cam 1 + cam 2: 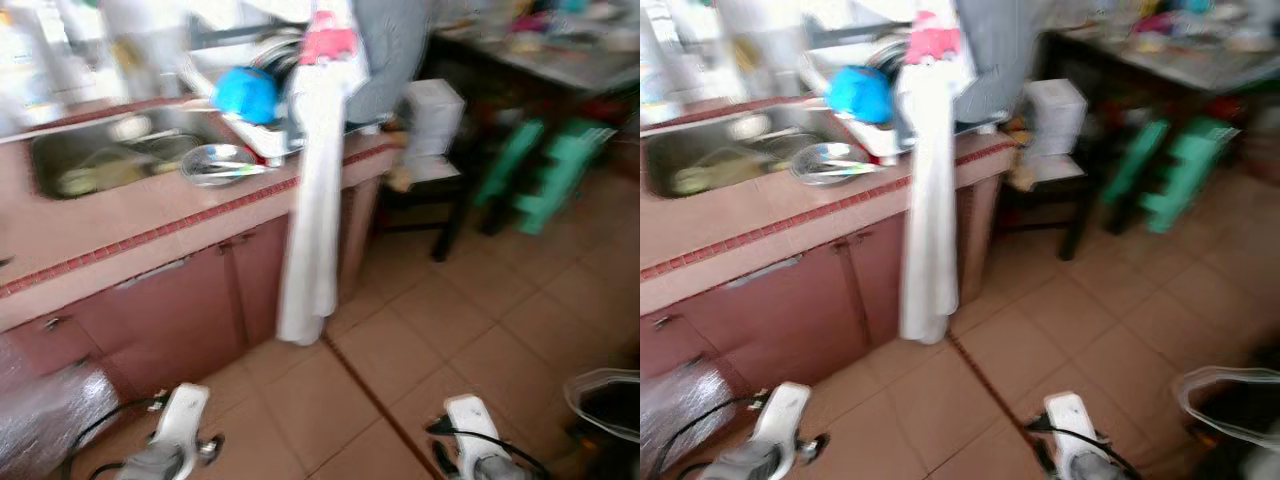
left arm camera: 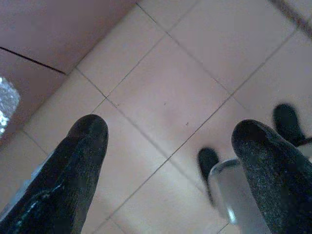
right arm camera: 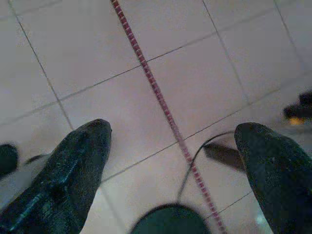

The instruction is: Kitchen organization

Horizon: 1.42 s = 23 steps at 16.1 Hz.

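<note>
Pink-tiled and edged with a strip of small red tiles, the kitchen bench (image 1: 150, 225) carries what the task concerns, and it serves as the landmark. Sunk into its top is a steel sink (image 1: 95, 160) with dishes lying blurred inside. Just beside the sink, toward the bench's far end, sits a round shiny metal bowl (image 1: 215, 163). Behind the bowl a bright blue rounded plastic container (image 1: 245, 93) rests against a dish rack (image 1: 275, 60) holding plates. A long white cloth (image 1: 315, 210) with a pink patch at its top hangs from that end and falls past the bench's red-brown cabinet doors (image 1: 190, 300) almost to the floor. A rounded grey object (image 1: 390, 50) stands at the bench's far corner. Beyond that corner stand a dark stool bearing a white box (image 1: 432, 115), then green plastic stools (image 1: 545, 165) under a cluttered table (image 1: 560, 50).

Below the bench front, over the beige tiled floor (image 1: 470, 320), both arms hang low. The left tool (image 2: 168, 141) has its fingers spread wide, gripping nothing. The right tool (image 3: 170, 141) is likewise spread wide and empty, above a red tile line in the floor.
</note>
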{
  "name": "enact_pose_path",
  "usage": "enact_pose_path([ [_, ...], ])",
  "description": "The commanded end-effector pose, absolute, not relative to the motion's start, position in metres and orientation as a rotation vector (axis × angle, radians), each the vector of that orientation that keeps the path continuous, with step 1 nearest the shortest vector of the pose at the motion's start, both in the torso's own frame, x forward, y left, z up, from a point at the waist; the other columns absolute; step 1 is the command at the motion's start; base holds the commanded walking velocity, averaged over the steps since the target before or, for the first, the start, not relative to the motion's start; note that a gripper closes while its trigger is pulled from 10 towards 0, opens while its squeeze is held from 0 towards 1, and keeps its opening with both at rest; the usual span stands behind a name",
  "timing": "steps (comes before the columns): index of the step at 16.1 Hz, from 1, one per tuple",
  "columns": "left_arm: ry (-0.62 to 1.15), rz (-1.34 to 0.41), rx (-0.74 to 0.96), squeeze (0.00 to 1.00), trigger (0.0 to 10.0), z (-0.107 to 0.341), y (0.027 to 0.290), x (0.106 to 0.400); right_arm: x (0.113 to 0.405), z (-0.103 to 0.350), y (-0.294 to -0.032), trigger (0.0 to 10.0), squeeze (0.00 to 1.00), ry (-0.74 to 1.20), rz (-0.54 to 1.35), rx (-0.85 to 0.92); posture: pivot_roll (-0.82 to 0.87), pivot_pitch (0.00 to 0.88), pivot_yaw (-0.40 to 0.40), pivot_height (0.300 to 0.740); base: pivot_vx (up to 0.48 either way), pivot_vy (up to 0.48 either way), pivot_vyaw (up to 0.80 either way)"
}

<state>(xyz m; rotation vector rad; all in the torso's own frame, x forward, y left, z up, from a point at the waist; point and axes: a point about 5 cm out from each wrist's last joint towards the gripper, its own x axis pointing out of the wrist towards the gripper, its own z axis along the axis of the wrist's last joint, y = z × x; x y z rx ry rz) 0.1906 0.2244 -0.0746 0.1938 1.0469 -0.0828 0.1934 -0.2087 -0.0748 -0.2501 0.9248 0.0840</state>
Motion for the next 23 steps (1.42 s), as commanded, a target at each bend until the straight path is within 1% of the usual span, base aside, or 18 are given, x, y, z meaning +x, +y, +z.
enact_pose_path([
  [1, 1.031, -0.097, 0.196, 0.0, 10.0, -0.073, 0.22, 0.196, 0.189, -0.075, -0.216, 10.0, 0.0, 0.941, 0.075, -0.267, -0.03, 0.03, 0.008, 0.74, 0.0, 0.0, -0.76],
  [15, 1.05, -0.073, 0.204, 0.0, 10.0, -0.076, 0.22, 0.189, 0.192, -0.075, -0.212, 10.0, 0.0, 0.941, 0.133, -0.292, -0.02, 0.029, 0.001, 0.74, 0.0, 0.0, 0.0],
  [18, 1.055, -0.063, 0.19, 0.0, 10.0, -0.078, 0.22, 0.186, 0.192, -0.074, -0.216, 10.0, 0.0, 0.95, 0.129, -0.309, -0.01, 0.032, -0.022, 0.74, 0.0, 0.0, 0.0],
  [21, 1.064, -0.043, 0.175, 0.0, 10.0, -0.08, 0.221, 0.182, 0.192, -0.074, -0.219, 10.0, 0.0, 0.961, 0.17, -0.365, -0.01, 0.032, -0.044, 0.74, 0.0, 0.0, 0.0],
  [23, 1.07, -0.034, 0.157, 0.0, 10.0, -0.083, 0.216, 0.178, 0.194, -0.073, -0.218, 10.0, 0.0, 0.955, 0.176, -0.364, -0.01, 0.031, -0.051, 0.74, 0.0, 0.0, 0.0],
])
